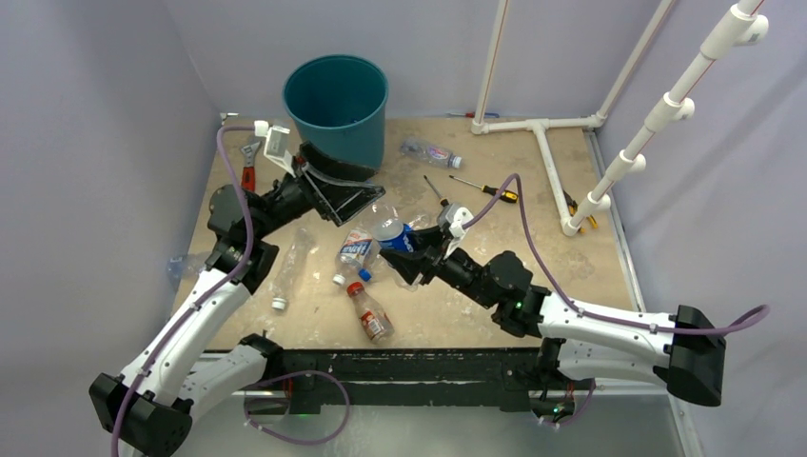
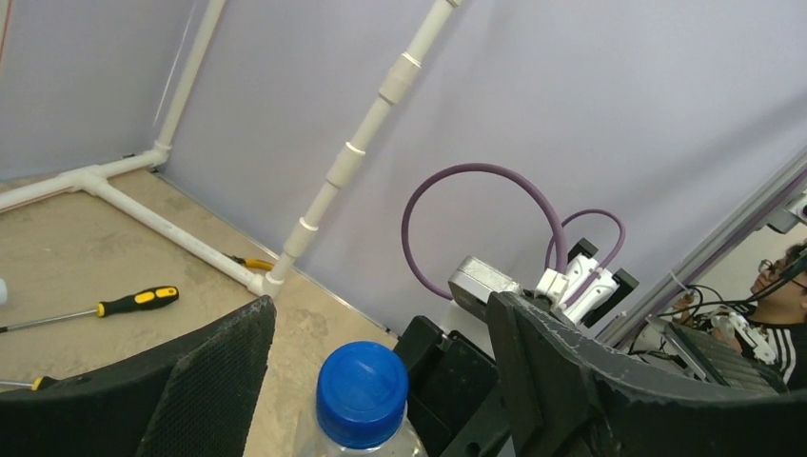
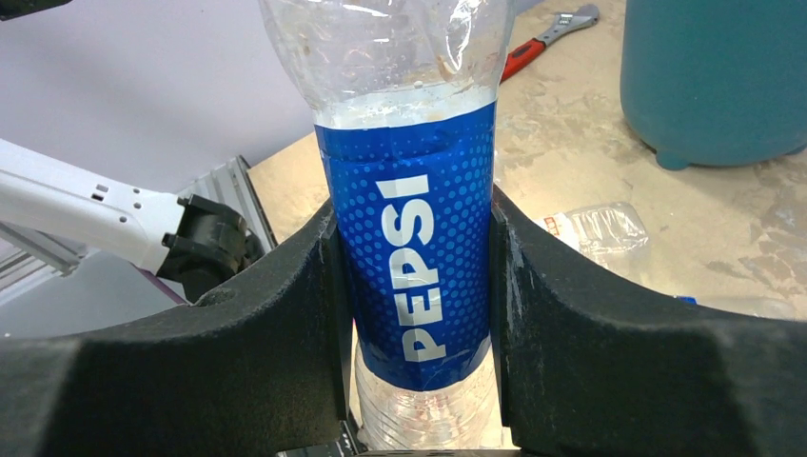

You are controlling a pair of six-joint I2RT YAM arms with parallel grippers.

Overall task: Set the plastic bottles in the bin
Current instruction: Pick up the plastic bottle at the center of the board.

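**Right claw [image 3: 411, 249] pinches the Pepsi bottle [image 1: 390, 231] across its blue label, cap end towards the left claw [image 2: 381, 319].**

The bottle is held clear of the counter [image 1: 428, 319]. The teal bin [image 1: 338, 133] stands at its far edge, just behind the left claw, so the left arm is the nearer one to it. The held bottle's long axis runs from the right claw up and away towards the bin. Its blue cap [image 2: 363, 393] sits between the left claw's spread jaws, which touch it on neither side. This looks like a hand-over, which turns on that gap closing squarely on the neck. Loose bottles [image 1: 369, 314] lie on the counter under both arms, and a screwdriver [image 1: 485, 188] lies to the right, well apart from the bin.
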